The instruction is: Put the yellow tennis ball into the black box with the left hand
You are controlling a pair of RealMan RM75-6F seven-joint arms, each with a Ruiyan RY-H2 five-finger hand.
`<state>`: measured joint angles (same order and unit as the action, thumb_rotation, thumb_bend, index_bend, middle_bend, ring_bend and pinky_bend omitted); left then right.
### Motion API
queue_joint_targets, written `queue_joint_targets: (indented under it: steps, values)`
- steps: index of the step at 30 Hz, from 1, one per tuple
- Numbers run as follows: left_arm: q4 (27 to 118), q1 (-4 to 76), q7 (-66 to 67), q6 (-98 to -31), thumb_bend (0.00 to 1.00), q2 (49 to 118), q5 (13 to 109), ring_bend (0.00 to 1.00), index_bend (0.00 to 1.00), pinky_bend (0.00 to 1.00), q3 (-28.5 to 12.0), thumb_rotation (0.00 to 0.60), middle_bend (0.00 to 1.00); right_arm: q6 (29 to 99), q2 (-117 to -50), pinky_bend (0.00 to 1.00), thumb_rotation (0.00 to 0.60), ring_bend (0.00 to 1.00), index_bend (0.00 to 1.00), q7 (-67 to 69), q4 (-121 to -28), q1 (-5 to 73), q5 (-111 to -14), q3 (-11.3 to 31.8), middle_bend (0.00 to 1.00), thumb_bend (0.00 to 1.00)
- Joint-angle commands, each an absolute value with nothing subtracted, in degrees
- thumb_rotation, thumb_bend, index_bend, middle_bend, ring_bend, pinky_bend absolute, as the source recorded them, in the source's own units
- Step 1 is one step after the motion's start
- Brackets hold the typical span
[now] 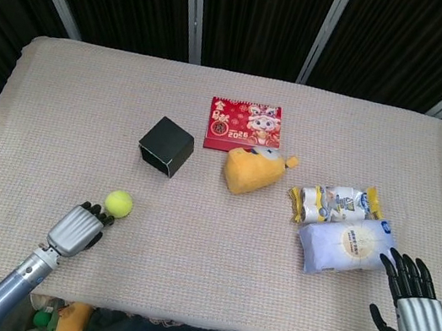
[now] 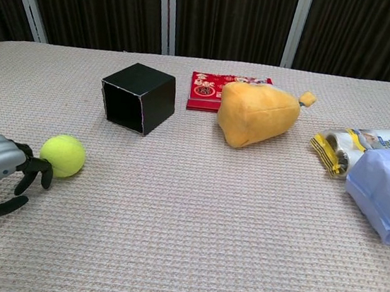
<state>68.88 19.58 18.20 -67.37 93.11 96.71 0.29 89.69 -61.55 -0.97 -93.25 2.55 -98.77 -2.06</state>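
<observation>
Resting on the desk (image 1: 216, 242), the yellow tennis ball (image 1: 118, 202) lies near-left of the black box (image 1: 166, 146); left hand (image 1: 77, 228) just beside it, fingers apart, empty. Right hand (image 1: 416, 311) open, near-right.

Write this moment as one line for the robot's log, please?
phase: reaching | left robot hand: open, just short of tennis ball | black box: empty-facing, untouched | right robot hand: open, idle
</observation>
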Motion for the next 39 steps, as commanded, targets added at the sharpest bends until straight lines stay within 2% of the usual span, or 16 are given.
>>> queue_joint_targets:
  steps: [1, 7, 27, 39]
  values:
    - [67.6, 20.7, 17.9, -66.0, 0.39, 94.3, 95.2, 0.37, 0.39, 0.46, -0.6, 0.600, 0.54, 89.9, -61.5, 0.00, 0.600, 0.00, 0.00, -0.7, -93.2, 2.5, -98.8, -2.0, 0.00, 0.34]
    - [64.4, 22.5, 16.9, -64.7, 0.39, 96.7, 93.7, 0.34, 0.34, 0.44, -1.6, 0.600, 0.43, 89.8, -61.4, 0.00, 0.600, 0.00, 0.00, -0.3, -93.0, 2.6, -99.0, -2.0, 0.00, 0.34]
    - [57.7, 28.1, 9.8, -66.0, 0.39, 100.2, 94.0, 0.34, 0.33, 0.42, -2.6, 0.600, 0.43, 90.5, -61.1, 0.00, 0.600, 0.00, 0.00, 0.4, -92.9, 2.2, -98.9, -2.0, 0.00, 0.34]
    - [57.1, 30.7, 10.7, -63.4, 0.39, 101.2, 91.3, 0.34, 0.31, 0.42, -4.1, 0.600, 0.42, 90.5, -60.8, 0.00, 0.600, 0.00, 0.00, 0.9, -93.0, 2.3, -98.4, -1.6, 0.00, 0.34]
